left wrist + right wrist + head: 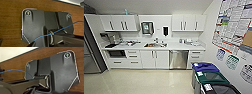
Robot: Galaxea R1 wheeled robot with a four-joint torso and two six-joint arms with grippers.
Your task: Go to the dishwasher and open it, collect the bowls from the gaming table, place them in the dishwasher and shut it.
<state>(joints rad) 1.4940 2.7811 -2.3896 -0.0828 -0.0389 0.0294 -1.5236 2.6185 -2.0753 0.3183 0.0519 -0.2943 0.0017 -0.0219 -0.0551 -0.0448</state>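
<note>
- Brushed stainless-steel dishwasher (178,59) shut, under white tabletop (184,46), between white cabinet doors (155,59) and drawers (195,55).
- Both pincers: open or closed, cannot tell; brown wood-grain surface (11,25) just behind each wrist plate.

Dishwasher (178,59) front brushed steel, dull sheen. Cabinet doors (155,59) smooth matt white. Floor (139,81) glossy pale, reflective. Bins (209,77) shiny plastic lids. Wall posters (234,22) paper. Wrist views: wood-grain panel (11,22), satin brown.
</note>
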